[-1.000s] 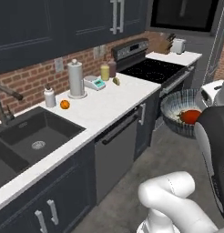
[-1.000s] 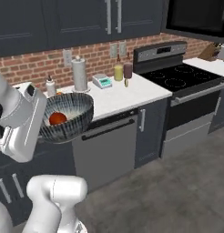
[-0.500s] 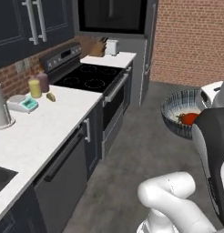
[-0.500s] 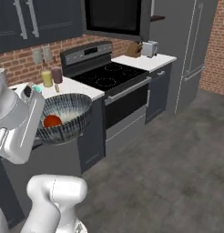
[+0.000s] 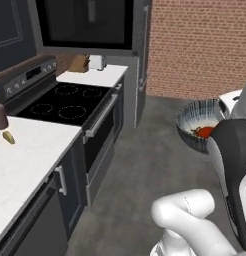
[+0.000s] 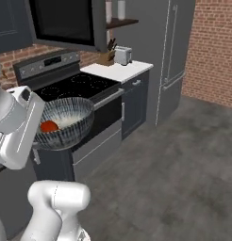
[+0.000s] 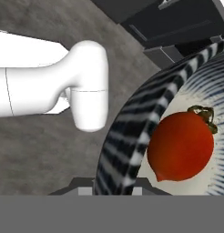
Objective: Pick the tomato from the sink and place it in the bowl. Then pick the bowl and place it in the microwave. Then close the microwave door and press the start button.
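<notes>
The black stove [image 5: 65, 102] is at left, under the microwave [image 5: 87, 25]. The bowl [image 5: 199, 123] is carried above the floor, the gripper [image 7: 114, 184] pinching its rim; the tomato [image 7: 181, 146] lies inside

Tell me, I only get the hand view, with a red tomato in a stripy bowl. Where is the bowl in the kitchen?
Observer: The bowl is up in the air, held out in front of the black stove, not resting on any counter.
Operator: Is the microwave close?
Observer: The microwave hangs just above the stove, higher than the bowl.
Operator: Is its door open?
Observer: Yes, the microwave door sticks out toward the room at the right end.
Operator: Does the tomato stay in the middle?
Observer: No, the tomato lies against the bowl's side nearest the arm; the tool itself is pinching the bowl's rim.
</notes>
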Motion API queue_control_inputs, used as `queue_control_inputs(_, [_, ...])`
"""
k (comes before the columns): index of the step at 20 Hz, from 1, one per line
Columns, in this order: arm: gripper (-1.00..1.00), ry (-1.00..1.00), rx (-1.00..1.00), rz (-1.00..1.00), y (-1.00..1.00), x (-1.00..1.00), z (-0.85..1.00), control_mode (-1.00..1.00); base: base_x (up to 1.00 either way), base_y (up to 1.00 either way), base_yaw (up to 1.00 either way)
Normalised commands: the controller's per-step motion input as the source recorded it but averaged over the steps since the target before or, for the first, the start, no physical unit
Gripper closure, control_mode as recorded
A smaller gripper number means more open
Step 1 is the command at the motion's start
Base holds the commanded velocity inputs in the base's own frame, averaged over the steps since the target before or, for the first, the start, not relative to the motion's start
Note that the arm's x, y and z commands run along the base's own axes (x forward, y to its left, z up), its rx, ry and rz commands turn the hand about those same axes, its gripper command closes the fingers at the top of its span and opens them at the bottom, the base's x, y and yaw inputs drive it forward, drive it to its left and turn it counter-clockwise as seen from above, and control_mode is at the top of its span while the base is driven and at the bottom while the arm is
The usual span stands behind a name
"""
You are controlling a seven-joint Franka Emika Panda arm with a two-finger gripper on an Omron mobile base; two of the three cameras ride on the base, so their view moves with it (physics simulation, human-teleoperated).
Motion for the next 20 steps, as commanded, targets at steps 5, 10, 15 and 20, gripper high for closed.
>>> queue_control_inputs(5, [1.0,0.0,0.0,0.0,0.0,0.0,0.0,1.0,0.88,-0.79,0.43])
queue_control_inputs(10, [1.0,0.0,0.0,0.0,0.0,0.0,0.0,1.0,0.53,-0.54,0.56])
queue_control_inputs(15, [1.0,0.0,0.0,0.0,0.0,0.0,0.0,1.0,0.22,-0.61,0.55])
queue_control_inputs(20, [1.0,0.0,0.0,0.0,0.0,0.0,0.0,1.0,-0.12,-0.82,0.5])
